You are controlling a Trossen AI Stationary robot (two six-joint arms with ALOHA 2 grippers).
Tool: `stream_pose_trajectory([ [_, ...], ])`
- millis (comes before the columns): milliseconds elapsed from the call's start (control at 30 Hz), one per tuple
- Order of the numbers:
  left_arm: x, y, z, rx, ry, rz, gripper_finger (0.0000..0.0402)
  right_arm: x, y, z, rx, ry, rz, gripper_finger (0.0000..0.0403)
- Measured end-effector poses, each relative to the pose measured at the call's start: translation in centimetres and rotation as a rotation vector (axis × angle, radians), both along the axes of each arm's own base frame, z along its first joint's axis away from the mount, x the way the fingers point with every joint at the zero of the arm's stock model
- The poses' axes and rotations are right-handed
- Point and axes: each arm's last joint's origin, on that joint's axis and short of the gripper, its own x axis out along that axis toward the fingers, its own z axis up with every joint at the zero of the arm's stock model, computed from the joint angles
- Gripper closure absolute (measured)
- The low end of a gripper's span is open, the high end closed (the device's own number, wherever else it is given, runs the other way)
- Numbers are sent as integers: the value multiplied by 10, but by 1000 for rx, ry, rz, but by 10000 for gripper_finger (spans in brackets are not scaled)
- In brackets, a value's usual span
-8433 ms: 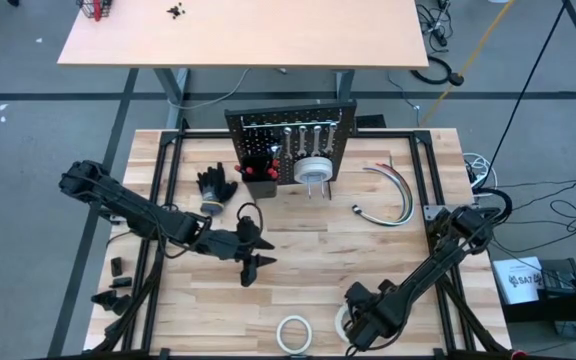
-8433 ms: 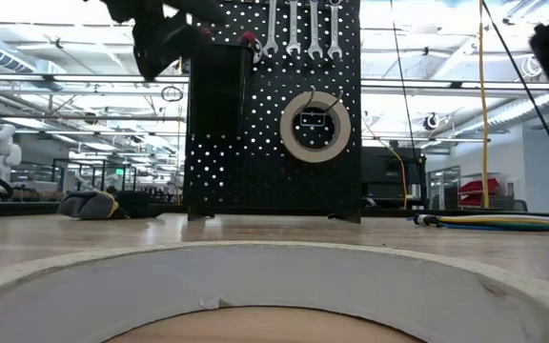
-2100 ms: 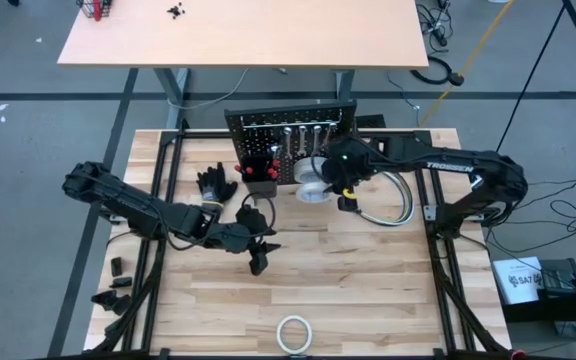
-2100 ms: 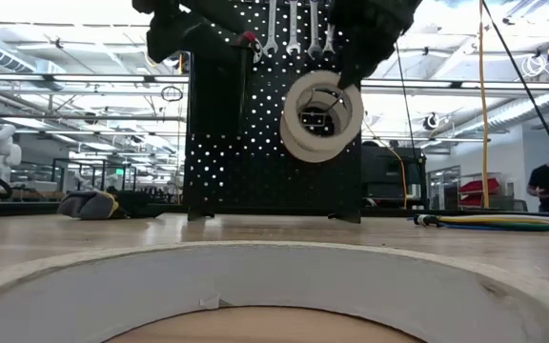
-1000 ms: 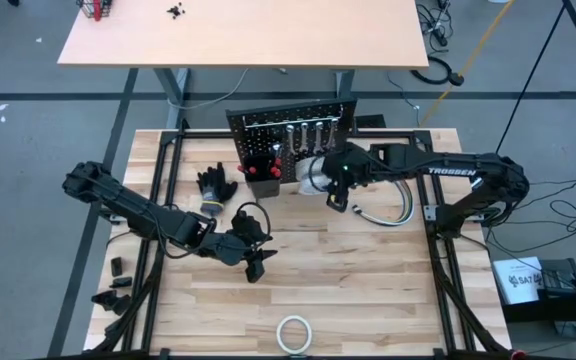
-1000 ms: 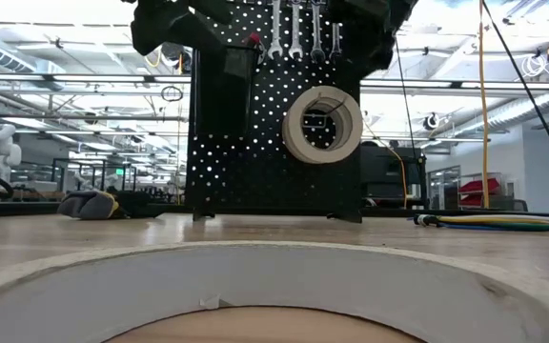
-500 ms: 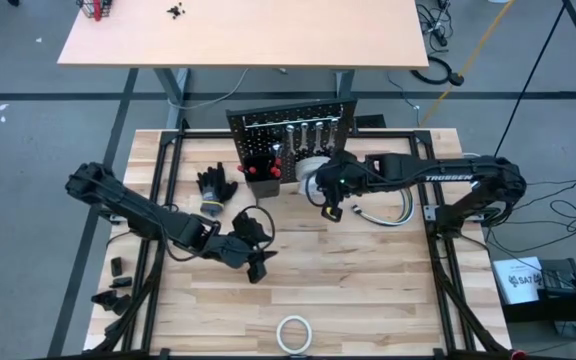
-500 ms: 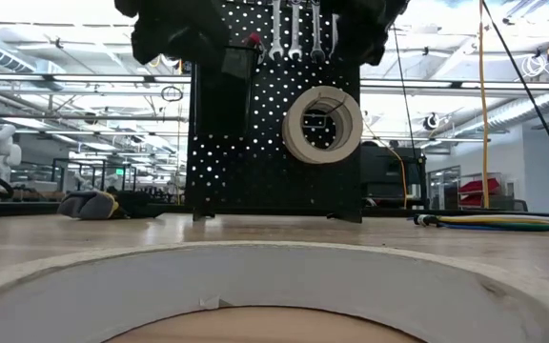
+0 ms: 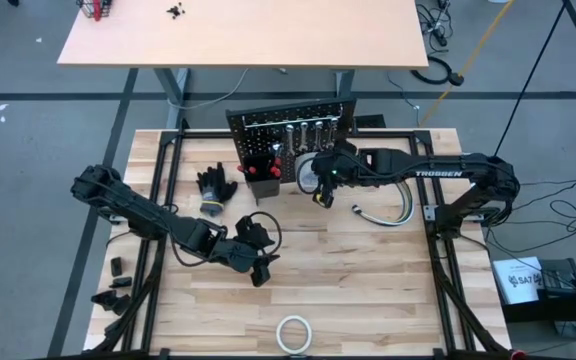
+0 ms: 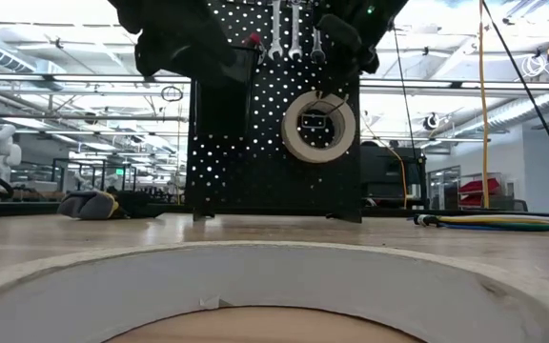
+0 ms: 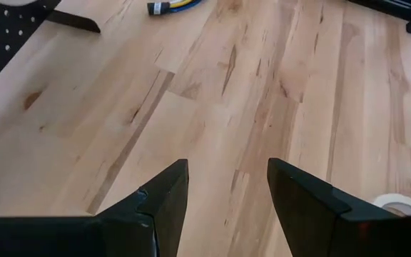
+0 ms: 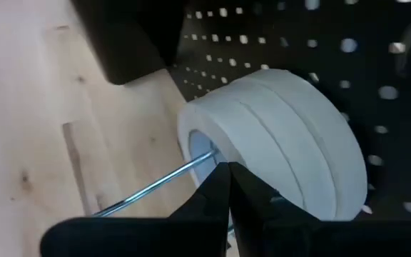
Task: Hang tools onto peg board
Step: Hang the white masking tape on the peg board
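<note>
The peg board (image 9: 290,125) stands upright at the table's far side, with wrenches (image 10: 294,24) on its top hooks and red-handled screwdrivers (image 9: 258,165) in its black bin (image 10: 219,71). Two or three white tape rolls (image 12: 284,135) hang by their holes on a long wire hook (image 12: 155,185). My right gripper (image 12: 227,171) is shut, its tips at the front of the outermost roll. Another tape roll (image 9: 292,333) lies flat near the table's near edge. My left gripper (image 11: 227,171) hovers open over bare wood at mid-table (image 9: 261,268). My right gripper's shut fingertips (image 12: 223,168) stand at the front rim of the outermost hung roll (image 12: 198,139), just beside the hook wire. They come slanting down from the table's right side. I cannot tell whether they touch the roll.
Black gloves (image 9: 216,187) lie left of the peg board. Curved hoses (image 9: 393,200) lie to its right. A black metal frame (image 9: 168,200) runs along the tabletop's sides. A second table (image 9: 238,35) stands beyond the far edge. Open wood lies between the two arms.
My right gripper has moved toward the table's left, closer to the hung tape rolls. My left gripper has sunk a little over mid-table and stays open.
</note>
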Motion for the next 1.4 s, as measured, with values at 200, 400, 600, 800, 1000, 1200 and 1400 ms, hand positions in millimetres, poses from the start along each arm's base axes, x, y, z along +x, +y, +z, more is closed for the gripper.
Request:
stream_pose_trajectory([
  [200,-1,-3,0,-1,-1,-11,207,1,-4,-1,-3,-10,-13,403],
  [400,-3,-7,0,19,4,-46,207,-1,5,7,47,-57,38,401],
  [600,-3,-9,0,56,10,-86,207,-6,17,16,121,-120,21,386],
  [800,-4,-11,0,58,32,-180,207,-7,49,20,337,-180,56,374],
  [1000,-4,-13,-1,45,59,-320,207,-8,107,16,519,-179,51,376],
  [1200,1,-17,-8,30,73,-423,207,-10,170,2,565,-228,-63,376],
  [1400,17,-32,-21,-8,-5,-573,207,-19,230,-19,639,-261,-136,376],
])
